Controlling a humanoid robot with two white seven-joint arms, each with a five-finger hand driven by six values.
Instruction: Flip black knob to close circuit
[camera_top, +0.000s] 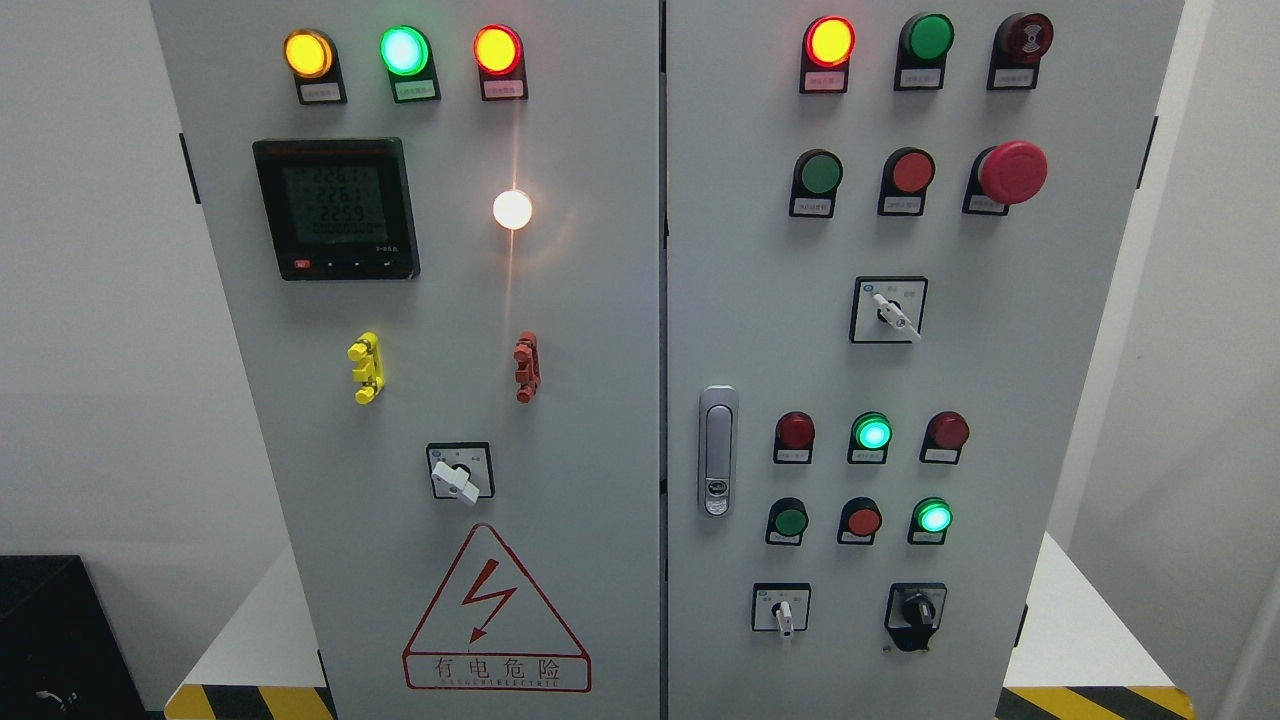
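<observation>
Looking at the grey cabinet (560, 300), I find the black knob (915, 612) low on the right door, in the bottom row, to the right of a small white-handled switch (781, 608) and below the lit green lamp (933, 517). Its grip seems to run roughly up and down, tipped a little, with the tail pointing down-left. No robot hand shows anywhere, so I cannot tell whether either one is open or closed, nor how either arm is posed. Judging by position alone, the knob sits right of the middle seam, so the right arm would likely have the shorter reach.
</observation>
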